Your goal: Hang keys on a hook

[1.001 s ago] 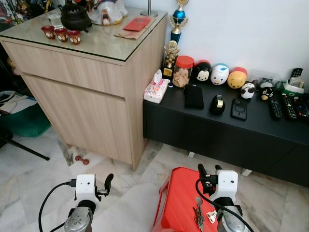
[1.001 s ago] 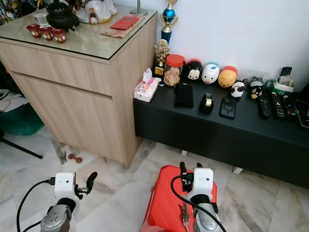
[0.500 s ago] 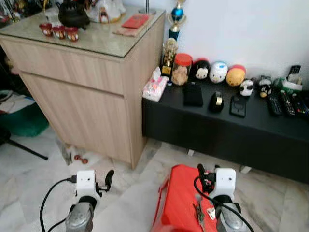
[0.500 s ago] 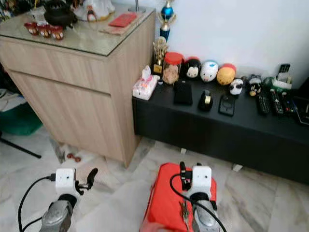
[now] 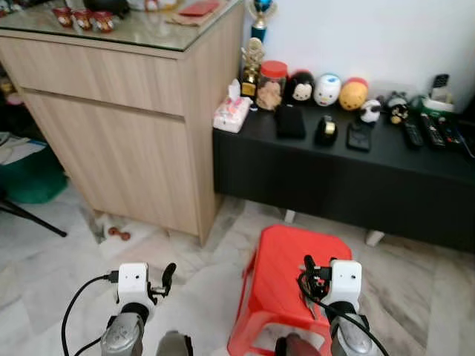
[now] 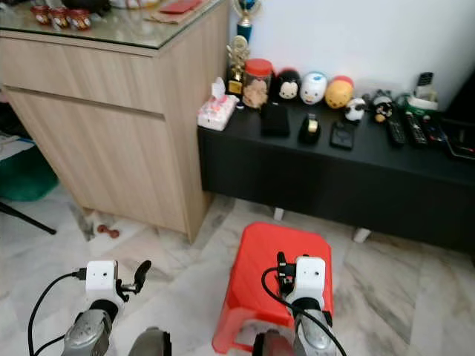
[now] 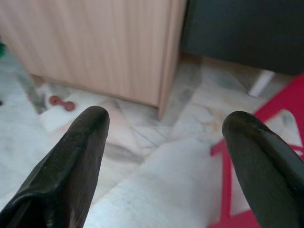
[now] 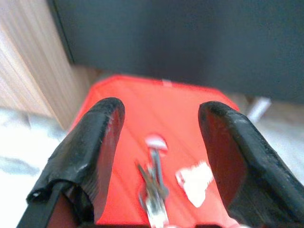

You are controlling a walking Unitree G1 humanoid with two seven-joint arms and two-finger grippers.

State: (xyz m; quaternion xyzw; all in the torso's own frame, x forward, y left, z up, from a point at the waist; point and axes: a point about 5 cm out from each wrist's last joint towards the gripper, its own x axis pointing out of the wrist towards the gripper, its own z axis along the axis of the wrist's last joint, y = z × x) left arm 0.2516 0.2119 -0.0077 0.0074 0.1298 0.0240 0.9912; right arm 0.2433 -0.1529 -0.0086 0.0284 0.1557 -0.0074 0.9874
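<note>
- Currently, the keys lie flat on top of the red stool, near its front edge.
- The right claw hovers just above the stool with its fingers spread wide, straddling the keys without touching them.
- The left claw is also wide open, holding nothing, over the floor beside the stool.
- Risk: the keys lie flat and loose; a descending finger is likely to push them off the stool edge.
- Risk: no hook can be made out.
</note>
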